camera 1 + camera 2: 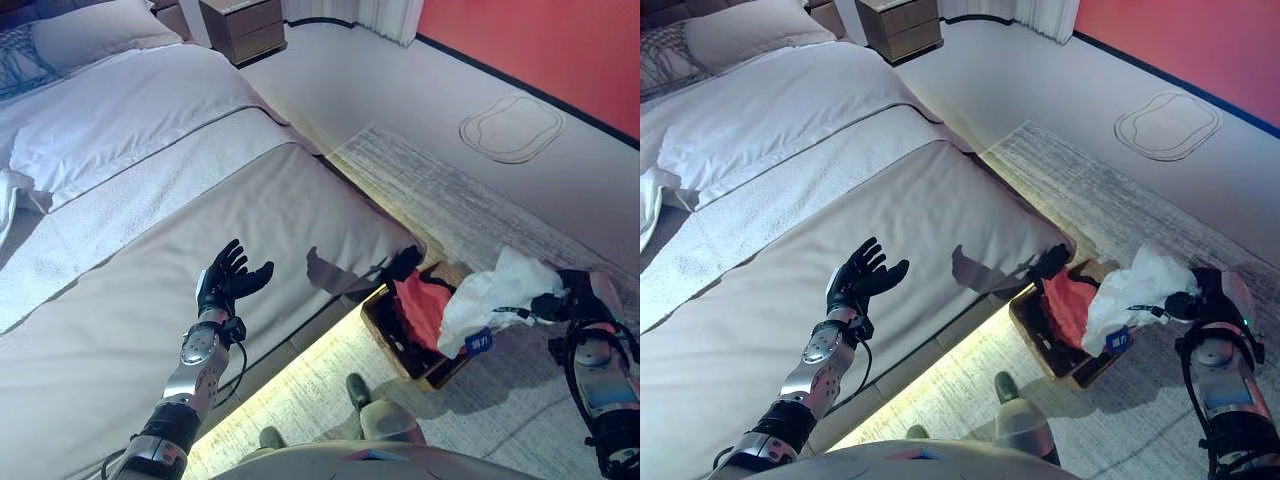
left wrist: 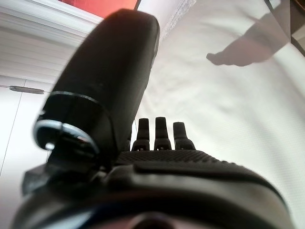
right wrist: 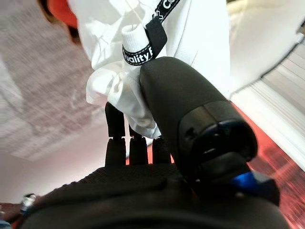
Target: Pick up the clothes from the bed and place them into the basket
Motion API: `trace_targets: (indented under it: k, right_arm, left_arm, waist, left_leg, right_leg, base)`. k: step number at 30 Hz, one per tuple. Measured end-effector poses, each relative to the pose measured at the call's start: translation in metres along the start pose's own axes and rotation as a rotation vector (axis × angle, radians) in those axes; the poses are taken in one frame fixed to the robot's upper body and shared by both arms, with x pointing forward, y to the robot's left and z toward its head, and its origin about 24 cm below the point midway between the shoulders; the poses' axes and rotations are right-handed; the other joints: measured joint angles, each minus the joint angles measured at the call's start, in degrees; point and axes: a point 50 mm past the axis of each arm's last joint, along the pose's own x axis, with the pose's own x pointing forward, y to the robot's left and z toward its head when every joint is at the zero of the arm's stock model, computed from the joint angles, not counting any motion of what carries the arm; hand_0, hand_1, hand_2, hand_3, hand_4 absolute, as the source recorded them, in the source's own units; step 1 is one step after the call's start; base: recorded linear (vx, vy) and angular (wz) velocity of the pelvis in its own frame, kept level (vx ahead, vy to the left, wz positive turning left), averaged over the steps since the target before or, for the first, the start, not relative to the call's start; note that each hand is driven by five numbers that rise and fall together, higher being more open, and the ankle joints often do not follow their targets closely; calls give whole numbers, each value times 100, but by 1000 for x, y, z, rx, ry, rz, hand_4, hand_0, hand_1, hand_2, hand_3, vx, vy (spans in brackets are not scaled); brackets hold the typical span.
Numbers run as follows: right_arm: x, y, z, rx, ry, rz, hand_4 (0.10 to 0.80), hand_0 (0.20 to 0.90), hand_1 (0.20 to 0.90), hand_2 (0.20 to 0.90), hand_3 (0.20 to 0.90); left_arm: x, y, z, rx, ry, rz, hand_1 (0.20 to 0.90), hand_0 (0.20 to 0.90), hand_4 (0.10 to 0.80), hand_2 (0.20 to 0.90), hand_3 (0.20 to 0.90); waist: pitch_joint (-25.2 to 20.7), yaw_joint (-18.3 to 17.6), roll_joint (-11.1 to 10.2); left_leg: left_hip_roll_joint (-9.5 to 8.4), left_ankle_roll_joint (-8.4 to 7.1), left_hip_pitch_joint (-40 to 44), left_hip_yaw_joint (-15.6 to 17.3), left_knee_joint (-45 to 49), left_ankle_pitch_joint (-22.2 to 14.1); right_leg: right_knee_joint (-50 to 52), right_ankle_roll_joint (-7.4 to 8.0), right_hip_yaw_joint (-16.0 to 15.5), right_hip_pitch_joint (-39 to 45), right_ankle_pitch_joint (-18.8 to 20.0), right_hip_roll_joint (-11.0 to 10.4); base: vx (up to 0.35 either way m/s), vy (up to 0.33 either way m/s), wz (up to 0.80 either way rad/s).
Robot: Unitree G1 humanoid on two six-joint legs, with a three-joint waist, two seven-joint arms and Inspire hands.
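white garment (image 1: 490, 295) in right hand (image 1: 562, 300)

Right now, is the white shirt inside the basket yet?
Not fully: the white cloth garment hangs over the dark basket's rim, pinched in the right hand.

Four cameras: a stereo pair on the head and one on each wrist.

The two eye views look steeply down from the head, set slightly apart, and share the bed (image 1: 150, 300), the rug (image 1: 470, 200) and the basket (image 1: 400, 345) at the bed's foot. The left wrist view looks from very close along the left hand (image 2: 157, 138) toward the bed's cover. The right wrist view looks just as closely along the right hand (image 3: 138, 152) at the white garment (image 3: 200, 43), with the rug beyond.
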Motion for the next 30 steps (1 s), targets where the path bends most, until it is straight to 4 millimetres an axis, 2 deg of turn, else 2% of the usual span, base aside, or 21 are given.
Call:
trace_targets:
  k: [2, 3, 4, 5, 13, 16, 30]
  right_arm:
    - [0, 7, -5, -25, 23, 35, 100, 300, 300, 300, 200]
    - [0, 9, -6, -33, 28, 44, 350, 514, 514, 514, 450]
    - [0, 11, -7, -38, 29, 51, 473, 620, 620, 620, 573]
    - [0, 11, -7, -38, 31, 51, 800, 900, 900, 900, 900]
    - [11, 6, 3, -59, 40, 45, 800, 900, 900, 900, 900]
    - [12, 6, 6, -56, 35, 42, 800, 900, 900, 900, 900]
    - [13, 5, 10, -60, 27, 35, 800, 900, 900, 900, 900]
  left_arm:
    - [0, 0, -1, 10, 4, -7, 900, 900, 800, 900, 900]
    - [0, 0, -2, 12, 8, -10, 900, 900, 800, 900, 900]
    - [0, 1, -4, 19, 14, -11, 900, 900, 800, 900, 900]
    - [-1, 1, -6, 23, 24, -11, 900, 900, 800, 900, 900]
    - [-2, -10, -12, 22, 42, -63, 900, 900, 800, 900, 900]
    - [-2, -11, -12, 21, 43, -64, 900, 900, 800, 900, 900]
    - [-2, -11, -12, 20, 42, -69, 900, 900, 800, 900, 900]
  waist:
    - [-2, 3, 31]
    - [-4, 2, 48]
    - [-3, 3, 78]
    - [-2, 0, 120]
    - [45, 95, 516]
    - [50, 144, 585]
    - [125, 144, 499]
  left_leg:
    - [2, -1, -9, 0, 1, 5]
    - [1, -1, -11, 0, 1, 5]
    - [0, -2, -12, -2, 1, 5]
    - [-6, -2, -18, -4, 0, 5]
    - [-22, -3, -129, -73, -2, 5]
    - [-14, -10, -144, -102, -1, 11]
    - [-19, -10, -151, -128, -1, 10]
  right_leg:
    - [-1, 0, -4, -8, 0, -2]
    - [-2, 0, -5, -9, 0, -4]
    - [-2, 0, -9, -10, 0, -8]
    - [-3, 0, -11, -15, 0, -15]
    - [-30, 1, -90, -88, -1, -48]
    - [-30, 1, -128, -88, -1, -46]
    - [-32, 3, -147, -79, -4, -53]
  base:
    - [-16, -56, 0]
    - [0, 0, 0]
    - [0, 0, 0]
    - [0, 0, 0]
    - [-11, 0, 3]
    - [3, -3, 7]
    - [4, 0, 0]
